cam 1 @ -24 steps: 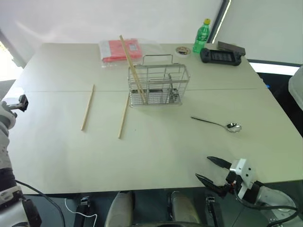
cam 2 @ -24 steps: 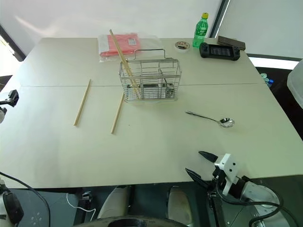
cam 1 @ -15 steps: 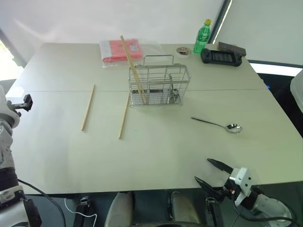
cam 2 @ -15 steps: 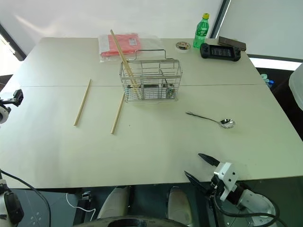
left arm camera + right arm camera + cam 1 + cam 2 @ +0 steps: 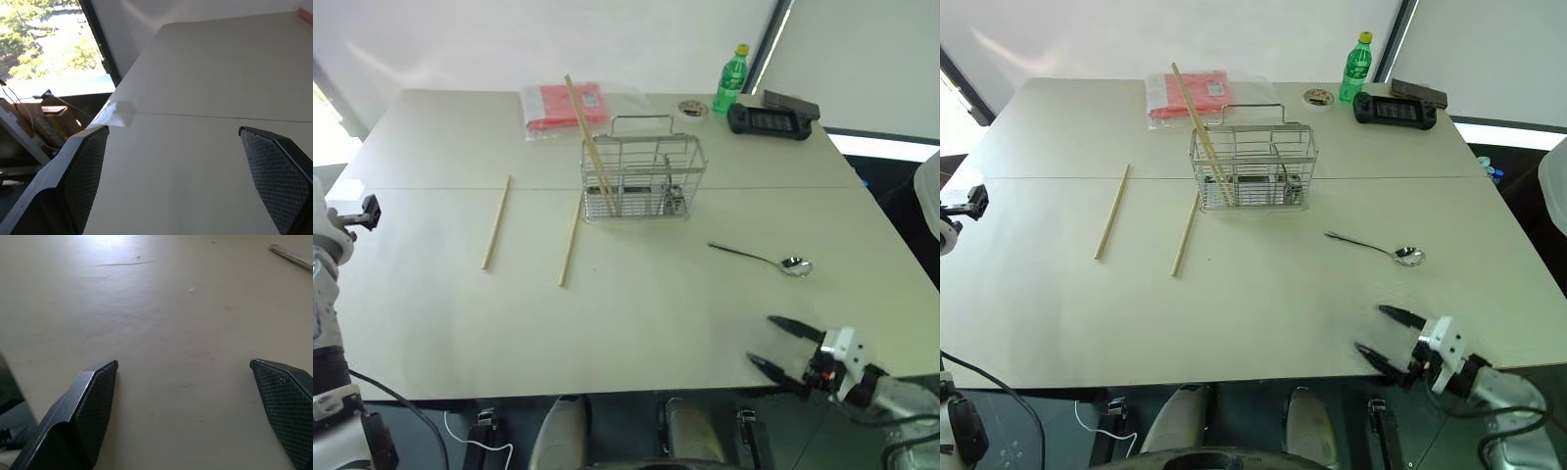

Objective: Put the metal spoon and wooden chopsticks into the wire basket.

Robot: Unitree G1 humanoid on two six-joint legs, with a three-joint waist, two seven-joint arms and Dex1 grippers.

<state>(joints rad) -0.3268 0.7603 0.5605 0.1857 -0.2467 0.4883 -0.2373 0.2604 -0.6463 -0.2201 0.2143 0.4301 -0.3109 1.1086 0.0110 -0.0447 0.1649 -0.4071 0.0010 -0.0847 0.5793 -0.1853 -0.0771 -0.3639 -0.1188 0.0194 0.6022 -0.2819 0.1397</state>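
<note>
The wire basket (image 5: pixel 644 178) stands upright at the table's middle back. One of the wooden chopsticks (image 5: pixel 586 135) leans inside its left end. Two more lie flat on the table to its left, one further out (image 5: pixel 495 222) and one near the basket (image 5: pixel 570 239). The metal spoon (image 5: pixel 762 258) lies right of centre, bowl to the right. My right gripper (image 5: pixel 762 339) hovers open over the table's near right edge, short of the spoon. Its wrist view shows empty fingers (image 5: pixel 93 401) and the spoon's handle tip (image 5: pixel 293 257). My left gripper (image 5: pixel 172 129) is open and empty at the table's far left edge.
A red packet (image 5: pixel 563 104) lies behind the basket. At the back right are a green bottle (image 5: pixel 730 75), a small round tin (image 5: pixel 692 106) and a black handheld console (image 5: pixel 771 118). Beyond the table's left edge (image 5: pixel 105 115) there is a drop to a dark floor.
My right gripper has moved right, now over the table's front right corner. The left arm, basket, chopsticks and spoon have stayed put.
</note>
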